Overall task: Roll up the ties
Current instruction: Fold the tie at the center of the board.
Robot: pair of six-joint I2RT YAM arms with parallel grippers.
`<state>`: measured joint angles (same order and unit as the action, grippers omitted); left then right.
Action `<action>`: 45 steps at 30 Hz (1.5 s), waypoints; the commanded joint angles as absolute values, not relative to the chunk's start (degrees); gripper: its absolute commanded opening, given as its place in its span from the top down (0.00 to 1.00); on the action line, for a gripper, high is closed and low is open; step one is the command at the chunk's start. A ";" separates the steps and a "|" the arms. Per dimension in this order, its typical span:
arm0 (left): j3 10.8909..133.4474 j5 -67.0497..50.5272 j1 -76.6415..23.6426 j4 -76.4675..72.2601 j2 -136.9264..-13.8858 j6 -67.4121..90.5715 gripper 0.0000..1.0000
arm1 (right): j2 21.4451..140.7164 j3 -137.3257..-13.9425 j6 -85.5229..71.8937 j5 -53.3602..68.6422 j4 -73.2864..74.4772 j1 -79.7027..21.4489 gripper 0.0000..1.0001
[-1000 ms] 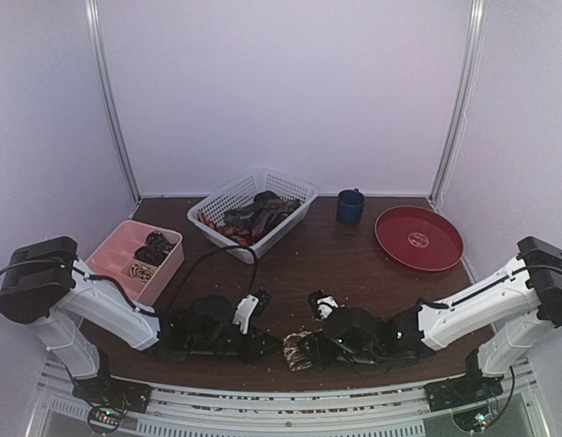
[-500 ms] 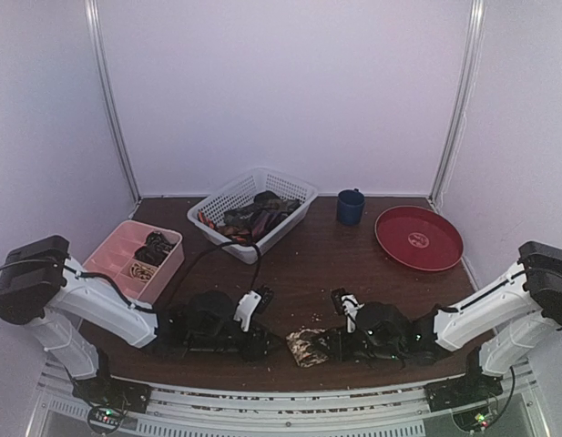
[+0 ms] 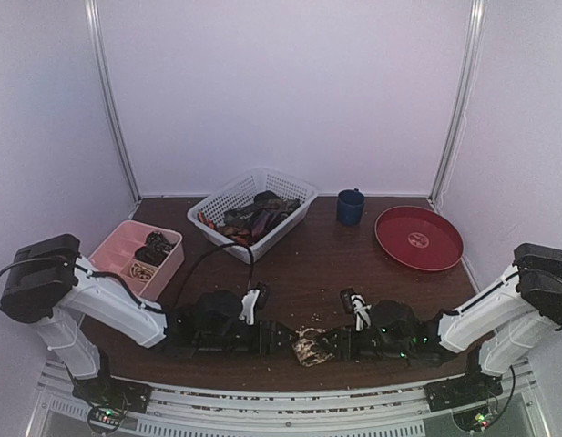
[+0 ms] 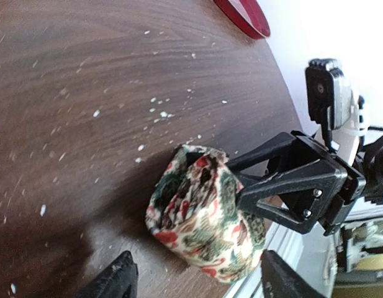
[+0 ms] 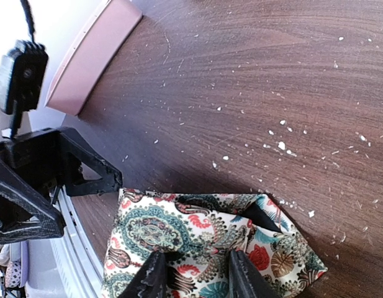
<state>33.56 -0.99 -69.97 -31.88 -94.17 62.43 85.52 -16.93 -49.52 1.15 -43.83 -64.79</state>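
A rolled tie (image 3: 310, 346), cream with a red and teal floral pattern, lies on the dark wooden table (image 3: 299, 273) near its front edge. My right gripper (image 3: 340, 344) is shut on it: in the right wrist view both fingers press into the tie's fabric (image 5: 210, 236) around the gripper's middle (image 5: 196, 276). My left gripper (image 3: 277, 338) stands open on the other side. Its fingertips (image 4: 121, 279) are spread wider than the roll (image 4: 203, 230) and do not touch it. More ties (image 3: 253, 215) lie heaped in the white basket (image 3: 290, 185).
A pink compartment tray (image 3: 117, 238) at the left holds rolled ties (image 3: 155, 244). A blue mug (image 3: 350, 207) and a red plate (image 3: 419, 237) stand at the back right. White crumbs (image 4: 157, 105) are scattered on the wood. The table's front edge runs just in front of the roll.
My left gripper has moved toward the roll. The right arm has drawn to the right and lower, and the roll has shifted slightly right with it.
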 commanded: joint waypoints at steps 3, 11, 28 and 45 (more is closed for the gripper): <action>28.09 -2.02 -70.53 -48.35 -97.84 75.83 0.27 | 86.35 -16.19 -50.37 0.08 -43.33 -64.23 0.65; 31.56 -5.89 -71.91 -70.60 -114.28 81.89 0.31 | 85.35 -15.07 -50.59 -0.16 -42.48 -64.08 0.65; 32.26 -1.91 -72.67 -70.69 -119.08 85.91 0.35 | 84.88 -11.00 -51.68 -3.05 -46.48 -63.36 0.65; 34.62 -0.46 -72.50 -70.58 -120.42 87.41 0.31 | 87.17 -11.27 -51.39 -1.06 -48.95 -62.41 0.65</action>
<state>33.76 -1.26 -72.34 -71.42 -118.45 86.35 86.06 -12.12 -51.44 -0.82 -50.74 -62.87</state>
